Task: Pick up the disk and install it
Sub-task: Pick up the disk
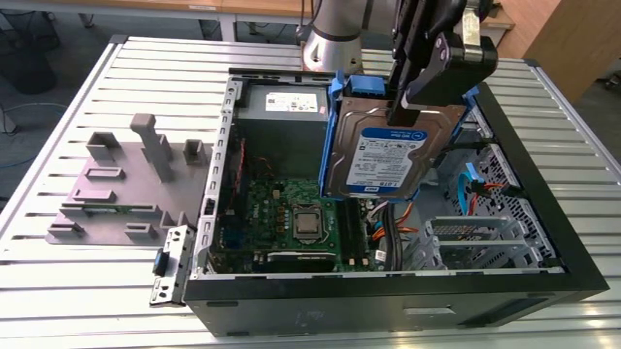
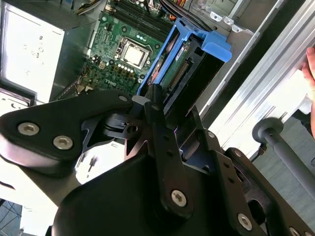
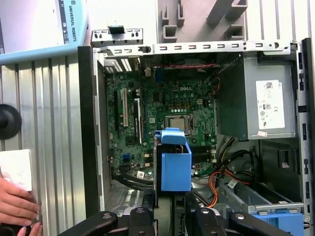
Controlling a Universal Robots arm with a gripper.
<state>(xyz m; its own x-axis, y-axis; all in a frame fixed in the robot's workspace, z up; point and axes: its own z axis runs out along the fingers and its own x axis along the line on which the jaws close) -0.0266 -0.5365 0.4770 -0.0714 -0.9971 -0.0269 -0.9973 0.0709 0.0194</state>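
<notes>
Gripping the disk point(image 1: 383, 156), tool point(image 1: 419, 107) above the open computer case point(image 1: 388, 305).

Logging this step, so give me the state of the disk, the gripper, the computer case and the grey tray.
computer case: on its side, side panel off.
disk: lifted, tilted, held over the open computer case, not yet seated.
gripper: shut on the disk's upper end.
grey tray: lying flat beside the computer case.

disk point(image 1: 383, 156) top: behind gripper point(image 1: 412, 107) | hand point(image 3: 17, 206): cut off by first wrist view's edge
</notes>
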